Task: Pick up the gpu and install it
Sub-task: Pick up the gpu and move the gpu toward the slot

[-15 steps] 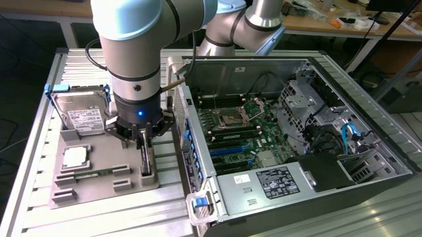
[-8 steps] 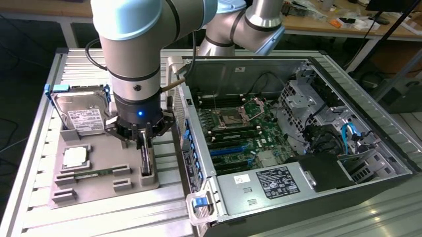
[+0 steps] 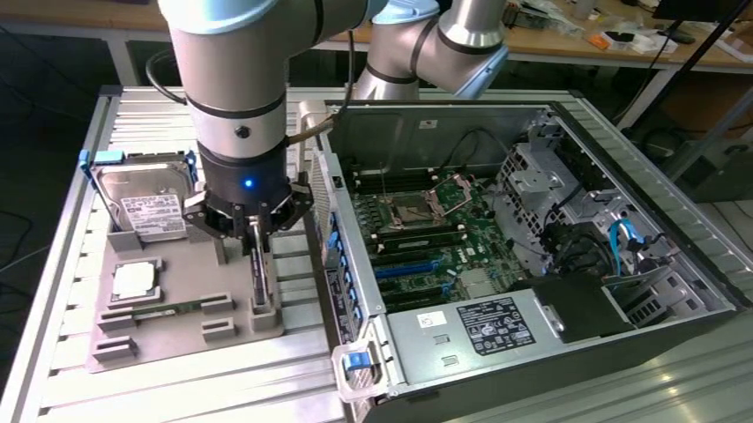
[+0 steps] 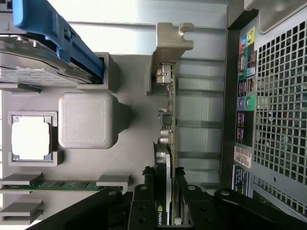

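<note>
On the exterior view's left, the worktop (image 3: pixel 65 264) is ribbed bare aluminium, its slats running lengthwise. On it lies a matte grey moulded tray (image 3: pixel 176 348) with blocky raised holders. A silver hard drive (image 3: pixel 147 207) with a white label leans in its blue plastic carrier (image 3: pixel 100 159) at the tray's far end. Nearer are a square metal-lidded processor (image 3: pixel 133 280) in a shallow pocket and a narrow green memory stick (image 3: pixel 165 310) standing on its long edge between two grey blocks.

Further right, the gpu (image 3: pixel 261 278) stands on its long edge in a slot along the tray's right side. It is a thin green board with a black face, and its stamped silver bracket (image 4: pixel 171 40) is at one end. The smooth grey arm (image 3: pixel 242 88) comes straight down over it. The black jaws are closed on the card, one finger (image 4: pixel 142 206) flat against each face with no gap showing.

The card's right face runs near the case's side wall, leaving only a narrow strip of tray and worktop between them. On the exterior view's right, the open steel computer case (image 3: pixel 471 132) shows its green motherboard (image 3: pixel 436 238). It has blue-latched slots, a perforated rear grille (image 4: pixel 283 120) and sharp folded sheet edges.
</note>
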Robot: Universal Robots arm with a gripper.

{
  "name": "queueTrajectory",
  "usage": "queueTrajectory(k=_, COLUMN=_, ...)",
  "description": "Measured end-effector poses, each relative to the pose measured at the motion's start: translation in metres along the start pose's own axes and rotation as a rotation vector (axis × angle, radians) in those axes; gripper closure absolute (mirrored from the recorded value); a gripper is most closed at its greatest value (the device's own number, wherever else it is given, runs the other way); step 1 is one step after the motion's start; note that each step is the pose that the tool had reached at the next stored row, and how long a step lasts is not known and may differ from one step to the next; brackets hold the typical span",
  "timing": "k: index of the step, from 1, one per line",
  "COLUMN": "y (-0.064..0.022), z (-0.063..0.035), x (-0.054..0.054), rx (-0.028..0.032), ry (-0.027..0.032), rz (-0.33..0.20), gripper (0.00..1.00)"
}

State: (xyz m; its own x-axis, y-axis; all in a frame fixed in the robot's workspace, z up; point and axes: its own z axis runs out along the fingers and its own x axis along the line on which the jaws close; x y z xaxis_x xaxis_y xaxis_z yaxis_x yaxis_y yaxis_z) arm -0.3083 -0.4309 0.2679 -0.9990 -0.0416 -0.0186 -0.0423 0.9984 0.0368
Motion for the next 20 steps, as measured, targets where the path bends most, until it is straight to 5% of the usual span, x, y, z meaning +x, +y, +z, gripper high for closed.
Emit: queueTrajectory(k=20, y=0.0028, z=-0.0772, x=-0.001, rx=0.0093, ry=0.0004, rz=0.000, gripper=0.73)
